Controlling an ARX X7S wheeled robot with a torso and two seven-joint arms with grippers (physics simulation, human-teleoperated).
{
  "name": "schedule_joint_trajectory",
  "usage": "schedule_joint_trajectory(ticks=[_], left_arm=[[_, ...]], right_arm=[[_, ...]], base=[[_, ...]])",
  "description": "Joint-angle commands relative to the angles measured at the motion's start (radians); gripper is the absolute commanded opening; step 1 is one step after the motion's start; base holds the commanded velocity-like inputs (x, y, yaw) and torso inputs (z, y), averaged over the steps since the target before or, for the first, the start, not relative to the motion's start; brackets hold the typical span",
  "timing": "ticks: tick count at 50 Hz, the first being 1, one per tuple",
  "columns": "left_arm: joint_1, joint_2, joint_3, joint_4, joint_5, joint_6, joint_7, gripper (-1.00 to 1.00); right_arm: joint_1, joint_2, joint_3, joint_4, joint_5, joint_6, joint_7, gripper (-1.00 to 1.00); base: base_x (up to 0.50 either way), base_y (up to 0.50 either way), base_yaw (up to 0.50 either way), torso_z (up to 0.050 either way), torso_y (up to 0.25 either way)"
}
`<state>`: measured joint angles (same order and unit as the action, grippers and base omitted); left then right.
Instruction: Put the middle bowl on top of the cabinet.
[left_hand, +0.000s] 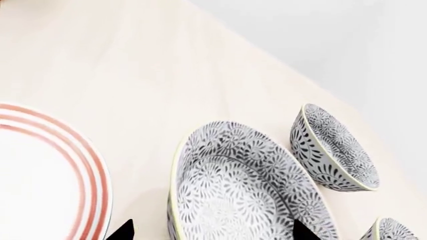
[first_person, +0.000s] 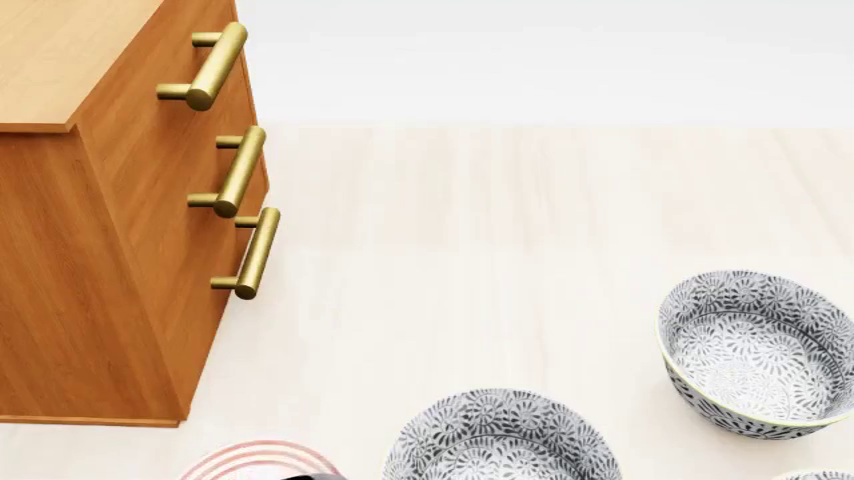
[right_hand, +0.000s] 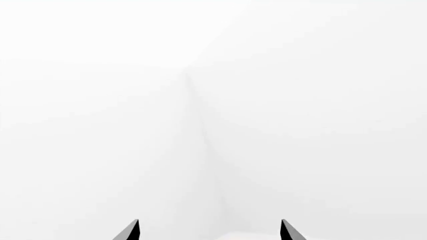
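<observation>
Three floral grey-and-white bowls stand on the pale table. The middle bowl (left_hand: 240, 185) (first_person: 501, 440) fills the near part of the left wrist view, beside the striped plate. My left gripper (left_hand: 212, 232) is open just over it. One fingertip (left_hand: 123, 231) is outside its rim on the plate's side, and the other fingertip (left_hand: 301, 232) is over its inside. The cabinet (first_person: 107, 260), orange-brown with three brass handles, stands at the far left of the head view, with its lighter top (first_person: 60, 55) bare. My right gripper (right_hand: 210, 231) is open and empty, facing blank white.
A white plate with red rings (left_hand: 47, 175) (first_person: 260, 460) lies close to the middle bowl. A second bowl (first_person: 761, 350) (left_hand: 333, 150) stands to the right. A third bowl (first_person: 817, 474) (left_hand: 390, 231) shows only at the frame edge. The table's far edge (left_hand: 267, 55) runs behind.
</observation>
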<state>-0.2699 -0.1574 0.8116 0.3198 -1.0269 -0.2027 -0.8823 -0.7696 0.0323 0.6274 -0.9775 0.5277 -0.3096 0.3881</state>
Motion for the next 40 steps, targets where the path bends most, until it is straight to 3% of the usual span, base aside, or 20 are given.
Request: schedule_joint_trajectory(ticks=[1, 40], left_arm=[[-0.006, 0.035, -0.022, -0.079, 0.011, 0.025, 0.059, 1.0], [-0.039, 0.061, 0.02, -0.267, -0.002, 0.046, 0.134, 1.0]], right_arm=[[-0.013, -0.028, 0.03, 0.015, -0.027, -0.025, -0.036, 1.0], [-0.015, -0.031, 0.037, -0.014, -0.025, -0.016, -0.036, 1.0]], base=[[0.0, 0.0, 0.0, 0.0, 0.0], [0.0, 0.0, 0.0, 0.0, 0.0]])
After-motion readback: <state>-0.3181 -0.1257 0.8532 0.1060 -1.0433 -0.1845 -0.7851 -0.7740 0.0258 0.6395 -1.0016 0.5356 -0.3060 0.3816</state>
